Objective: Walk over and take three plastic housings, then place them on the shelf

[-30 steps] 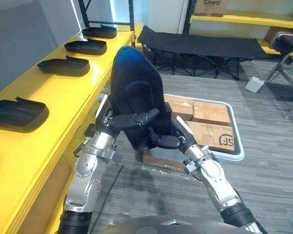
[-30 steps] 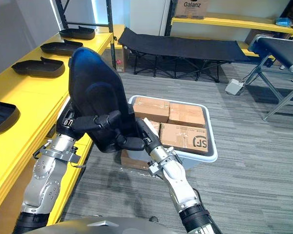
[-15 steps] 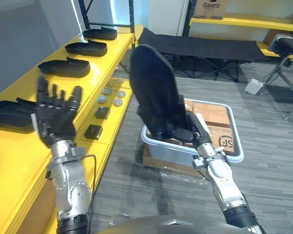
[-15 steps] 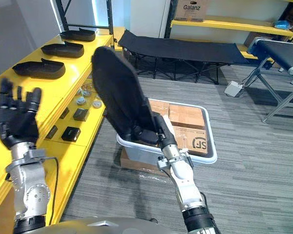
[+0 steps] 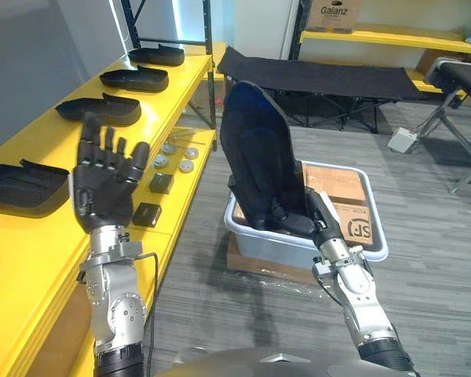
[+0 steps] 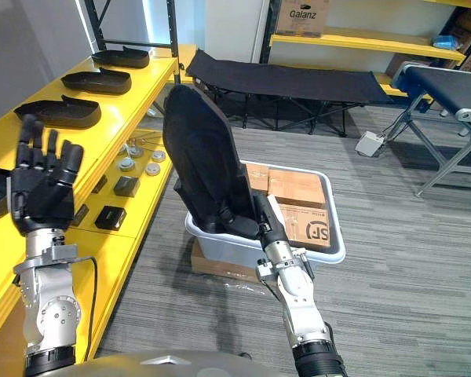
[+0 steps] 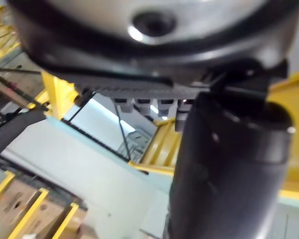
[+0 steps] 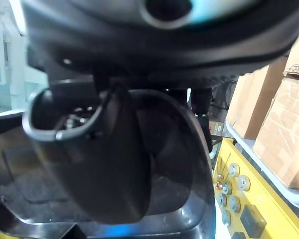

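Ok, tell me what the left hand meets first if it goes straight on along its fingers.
Probably nothing: the open left hand points upward over the yellow shelf. In the picture its line crosses a black housing there, but depth is unclear.

Right hand [image 6: 261, 223] grips the plastic housing [image 6: 202, 149] upright over the grey bin [image 6: 334, 253].

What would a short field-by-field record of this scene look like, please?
held item: black plastic housing, upright
right hand: fingers curled round the housing's lower end
left hand: raised, open, holding nothing
bin: pale tote behind the held housing, holding cardboard boxes
shelf: yellow, on the robot's left, other housings lying on it in a row
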